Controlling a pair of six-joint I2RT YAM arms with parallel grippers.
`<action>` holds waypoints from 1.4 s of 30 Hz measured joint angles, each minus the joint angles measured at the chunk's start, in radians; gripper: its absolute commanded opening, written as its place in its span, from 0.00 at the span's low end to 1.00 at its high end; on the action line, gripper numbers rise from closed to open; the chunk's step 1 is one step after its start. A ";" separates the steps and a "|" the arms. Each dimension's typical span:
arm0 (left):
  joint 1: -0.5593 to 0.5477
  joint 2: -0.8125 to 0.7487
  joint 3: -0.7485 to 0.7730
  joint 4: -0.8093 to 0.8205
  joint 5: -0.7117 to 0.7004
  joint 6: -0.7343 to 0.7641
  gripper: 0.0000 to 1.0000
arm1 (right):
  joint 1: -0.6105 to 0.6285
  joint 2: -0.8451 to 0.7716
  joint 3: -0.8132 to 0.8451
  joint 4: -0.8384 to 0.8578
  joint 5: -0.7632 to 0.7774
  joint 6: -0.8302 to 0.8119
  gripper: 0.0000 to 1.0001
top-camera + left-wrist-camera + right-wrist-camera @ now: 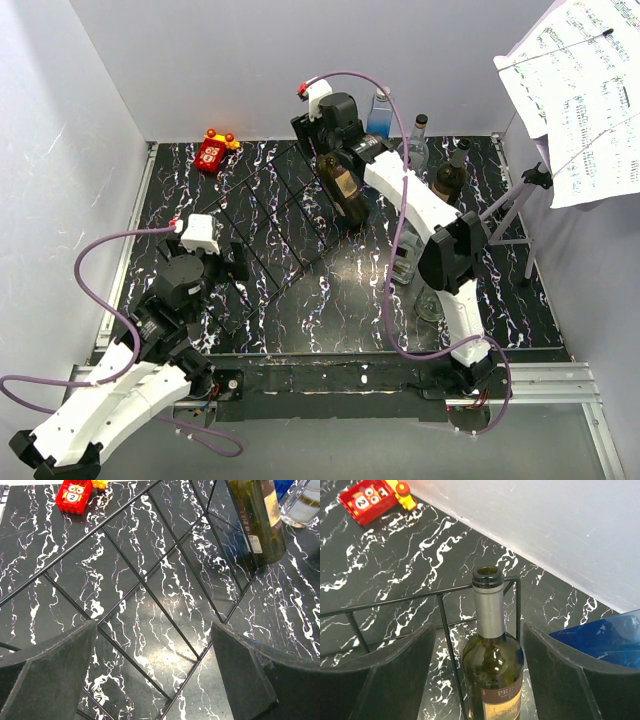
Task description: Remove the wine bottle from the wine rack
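Observation:
The wine rack (270, 215) is a thin black wire lattice across the left middle of the marble table. The wine bottle (345, 195), dark green with a brown label, lies in its right end cell. In the right wrist view the bottle (495, 675) stands beyond my right gripper's fingers (560, 675), silver-capped neck pointing at the back wall, with rack wires (442, 615) beside it. My right gripper (332, 155) is open short of the bottle, not yet around it. My left gripper (228, 268) is open and empty above the rack's lattice (145, 585); the bottle (260, 520) is at its far right.
A red toy (214, 150) sits at the back left. A blue bottle (380, 110), a clear bottle (417, 140) and a dark bottle (452, 175) stand behind the right arm. A glass (430, 300) stands near that arm. A music stand with sheets (580, 90) is at the right.

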 measured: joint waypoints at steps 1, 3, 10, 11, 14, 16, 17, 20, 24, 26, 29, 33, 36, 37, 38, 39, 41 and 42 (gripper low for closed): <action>0.000 -0.008 0.000 0.000 0.000 0.000 0.98 | -0.001 0.011 0.000 0.001 -0.001 -0.006 0.75; 0.000 -0.025 0.000 0.001 0.000 0.000 0.98 | -0.003 0.029 -0.002 0.006 -0.005 -0.021 0.73; 0.000 -0.069 0.000 0.002 -0.014 0.004 0.98 | -0.005 0.061 -0.002 0.048 -0.001 -0.069 0.73; 0.000 -0.074 0.000 0.002 -0.018 0.005 0.98 | -0.005 0.066 -0.002 0.051 0.003 -0.072 0.73; 0.000 -0.083 0.000 0.002 -0.034 0.005 0.98 | -0.006 0.083 -0.002 0.055 0.010 -0.081 0.71; 0.000 -0.084 0.000 0.005 -0.047 0.004 0.98 | -0.006 0.094 -0.002 0.056 0.013 -0.087 0.70; 0.000 -0.084 0.000 0.005 -0.051 0.004 0.98 | -0.006 0.098 -0.002 0.056 0.015 -0.090 0.69; 0.000 -0.084 0.000 0.007 -0.060 0.004 0.98 | -0.006 0.113 -0.002 0.060 0.019 -0.093 0.65; 0.000 -0.084 0.000 0.007 -0.066 0.004 0.98 | -0.006 0.130 -0.002 0.064 0.033 -0.096 0.59; 0.000 -0.084 0.000 0.007 -0.069 0.004 0.98 | -0.006 0.137 -0.002 0.064 0.045 -0.098 0.55; 0.000 -0.084 0.000 0.007 -0.073 0.004 0.98 | -0.006 0.142 -0.003 0.064 0.060 -0.099 0.49; 0.000 -0.084 0.000 0.007 -0.075 0.004 0.98 | -0.006 0.142 -0.008 0.078 0.078 -0.109 0.34; 0.000 -0.084 0.000 0.007 -0.077 0.004 0.98 | -0.006 0.142 -0.014 0.088 0.087 -0.112 0.25; 0.000 -0.084 0.000 0.007 -0.078 0.004 0.98 | -0.006 0.142 -0.014 0.090 0.089 -0.111 0.21; 0.000 -0.084 0.000 0.007 -0.079 0.004 0.98 | -0.006 0.142 -0.014 0.091 0.090 -0.111 0.17; 0.000 -0.084 0.000 0.007 -0.079 0.004 0.98 | -0.006 0.142 -0.014 0.091 0.090 -0.111 0.14; 0.000 -0.084 0.000 0.007 -0.079 0.004 0.98 | -0.006 0.142 -0.015 0.092 0.092 -0.112 0.05; 0.000 -0.084 0.000 0.007 -0.079 0.004 0.98 | -0.006 0.142 -0.016 0.092 0.093 -0.112 0.01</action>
